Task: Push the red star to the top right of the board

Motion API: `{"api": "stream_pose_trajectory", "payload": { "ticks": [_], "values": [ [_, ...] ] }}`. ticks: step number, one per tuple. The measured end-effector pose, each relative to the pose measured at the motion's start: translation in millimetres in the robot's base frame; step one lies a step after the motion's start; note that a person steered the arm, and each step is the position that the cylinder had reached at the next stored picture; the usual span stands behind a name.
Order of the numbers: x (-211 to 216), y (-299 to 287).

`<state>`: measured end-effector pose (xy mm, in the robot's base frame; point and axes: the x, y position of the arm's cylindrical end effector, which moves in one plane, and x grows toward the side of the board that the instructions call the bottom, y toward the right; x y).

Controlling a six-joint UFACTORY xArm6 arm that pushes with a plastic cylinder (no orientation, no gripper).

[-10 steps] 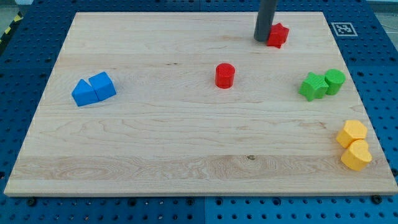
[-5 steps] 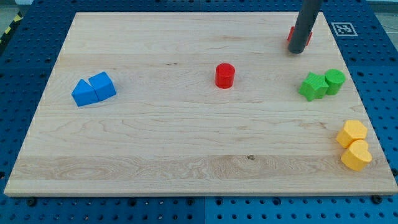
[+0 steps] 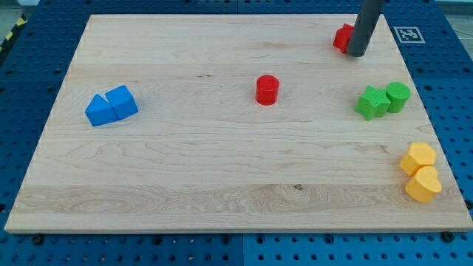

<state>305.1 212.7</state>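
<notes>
The red star (image 3: 342, 38) lies near the top right of the wooden board (image 3: 185, 170), partly hidden behind my dark rod. My tip (image 3: 358, 53) rests on the board just right of and slightly below the star, touching or almost touching it. A red cylinder (image 3: 267, 89) stands near the board's middle, well to the lower left of the tip.
A green star (image 3: 370, 103) and a green cylinder (image 3: 397, 96) sit together at the right, below the tip. Two yellow blocks (image 3: 419, 158) (image 3: 423, 185) lie at the lower right edge. Two blue blocks (image 3: 98, 110) (image 3: 122, 101) touch at the left.
The star moved right near the top right, then slightly back left. My tip went from the star's left to its right side and shifted slightly up over the last half second.
</notes>
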Motion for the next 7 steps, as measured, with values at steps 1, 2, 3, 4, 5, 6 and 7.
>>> {"api": "stream_pose_trajectory", "payload": {
  "ticks": [1, 2, 3, 4, 5, 6, 7],
  "values": [
    [10.0, -8.3],
    [5.4, -13.7],
    [-5.9, -11.3],
    [-9.8, -11.3],
    [-12.8, -41.0],
    [-42.7, -42.5],
    [-44.8, -24.6]
  ]
}}
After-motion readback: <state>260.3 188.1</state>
